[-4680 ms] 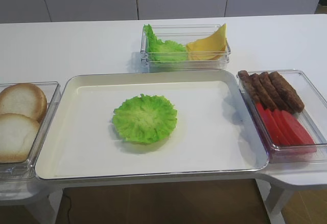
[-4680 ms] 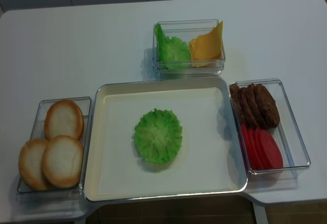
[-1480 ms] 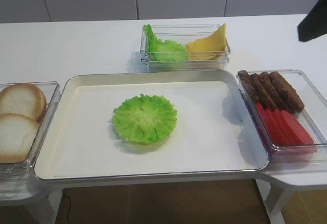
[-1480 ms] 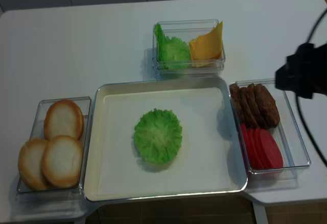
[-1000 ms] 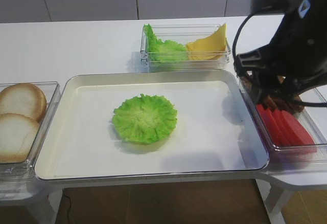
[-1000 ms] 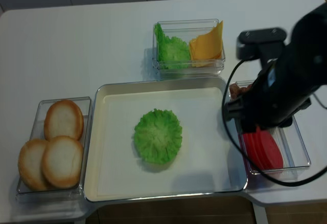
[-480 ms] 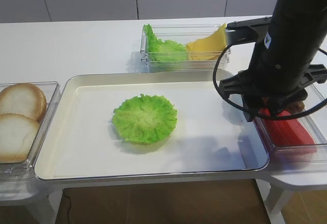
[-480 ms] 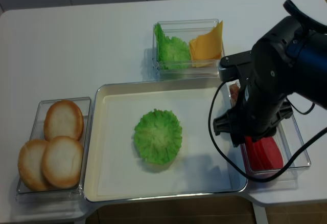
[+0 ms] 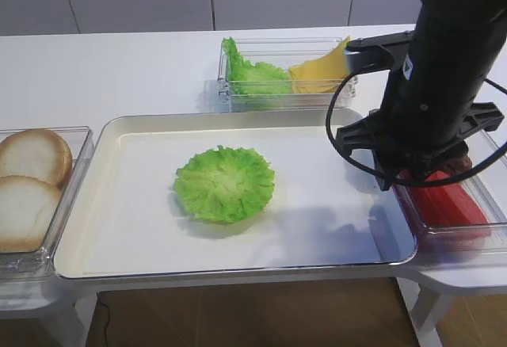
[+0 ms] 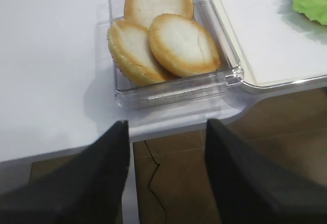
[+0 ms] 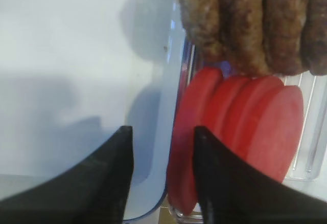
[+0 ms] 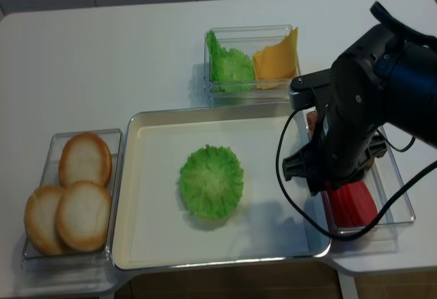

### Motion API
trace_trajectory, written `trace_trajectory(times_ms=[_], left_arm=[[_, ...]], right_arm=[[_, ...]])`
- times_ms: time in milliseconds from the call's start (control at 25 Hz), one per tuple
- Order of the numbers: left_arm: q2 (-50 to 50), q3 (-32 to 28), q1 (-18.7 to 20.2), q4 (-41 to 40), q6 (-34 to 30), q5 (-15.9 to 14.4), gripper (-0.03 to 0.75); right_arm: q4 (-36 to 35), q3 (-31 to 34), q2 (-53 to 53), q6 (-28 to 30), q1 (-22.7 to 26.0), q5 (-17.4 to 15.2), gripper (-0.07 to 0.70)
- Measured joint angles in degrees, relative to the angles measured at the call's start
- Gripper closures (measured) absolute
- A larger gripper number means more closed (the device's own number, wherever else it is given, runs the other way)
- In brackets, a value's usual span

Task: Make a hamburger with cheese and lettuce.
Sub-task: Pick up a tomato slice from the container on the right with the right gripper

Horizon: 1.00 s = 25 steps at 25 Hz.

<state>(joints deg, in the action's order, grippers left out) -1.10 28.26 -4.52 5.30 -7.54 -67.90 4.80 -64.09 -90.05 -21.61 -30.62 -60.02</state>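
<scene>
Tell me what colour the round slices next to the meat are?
Red slices; right wrist view shows them best.

bright green frilly lettuce point(image 9: 225, 183) with a paler middle on a cream tray point(image 9: 127, 220), yellow-orange cheese point(image 9: 323, 70), deep red tomato slices point(image 11: 240, 127), mottled brown patties point(image 11: 245, 24), pale buns point(image 10: 163, 40) with golden-brown rims, black right gripper point(image 11: 162, 175)

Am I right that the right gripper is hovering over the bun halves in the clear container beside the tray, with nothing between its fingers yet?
Not quite: the right gripper is over the red tomato slices, not bun halves. The right wrist view shows them below the brown patties in the clear container beside the tray. The rest holds: nothing between its fingers.
</scene>
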Motion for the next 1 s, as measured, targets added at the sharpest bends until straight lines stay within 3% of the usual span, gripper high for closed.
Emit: trace_trajectory(times_ms=[280,1000], left_arm=[[0.0,0.0,0.0,0.0,0.0,0.0,0.356],[0.0,0.0,0.0,0.0,0.0,0.0,0.356]], right_arm=[[0.28,-0.2,-0.23,0.0,0.0,-0.23,0.441],[2.52,-0.28,-0.23,-1.48,0.0,-1.65,0.564]])
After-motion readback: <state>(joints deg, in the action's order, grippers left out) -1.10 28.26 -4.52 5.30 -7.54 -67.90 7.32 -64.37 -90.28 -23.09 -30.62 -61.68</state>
